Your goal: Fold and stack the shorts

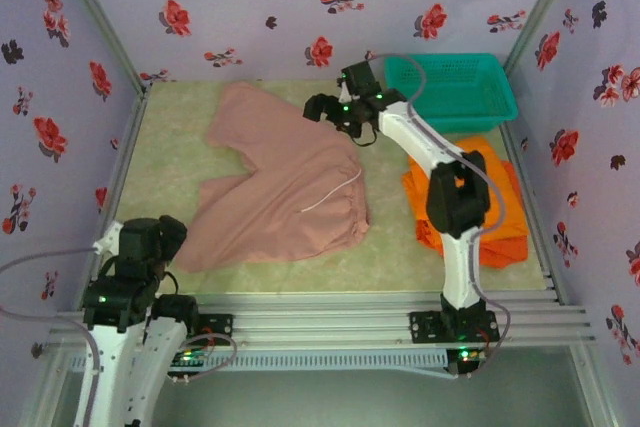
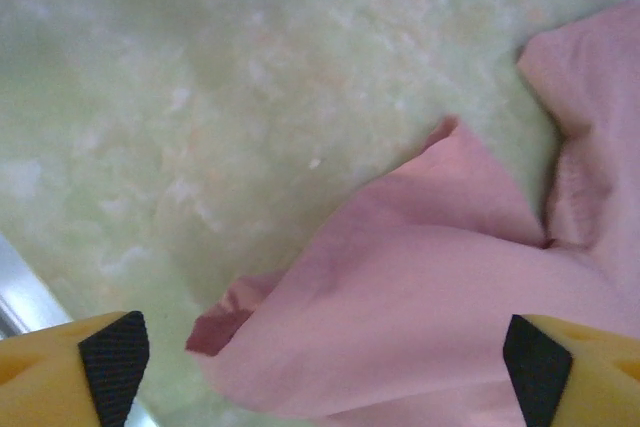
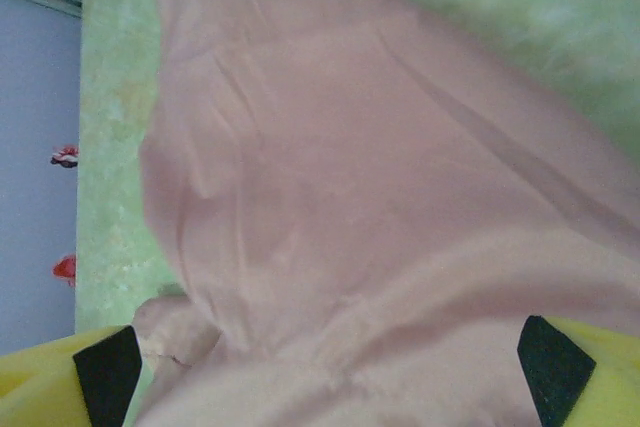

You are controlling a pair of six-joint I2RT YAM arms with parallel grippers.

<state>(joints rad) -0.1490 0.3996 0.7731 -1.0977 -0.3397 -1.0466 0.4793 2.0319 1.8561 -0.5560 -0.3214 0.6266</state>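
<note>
The pink-brown shorts (image 1: 280, 187) lie spread, a little rumpled, in the middle of the table, with a white drawstring (image 1: 330, 192) across them. A pile of orange shorts (image 1: 505, 212) sits on the right, partly hidden behind the right arm. My left gripper (image 1: 172, 235) is at the pink shorts' near-left corner. In the left wrist view it (image 2: 325, 367) stands open, and the cloth (image 2: 430, 277) lies loose below its wide-set pads (image 2: 115, 352). My right gripper (image 1: 330, 115) hovers at the shorts' far edge. It (image 3: 330, 372) is open over the pink cloth (image 3: 330, 167).
A teal mesh basket (image 1: 455, 87) stands at the back right corner. Flowered walls close in the table (image 1: 170, 147) on three sides. A metal rail (image 1: 330, 307) runs along the near edge. Bare green surface (image 2: 200, 97) lies left of the pink shorts.
</note>
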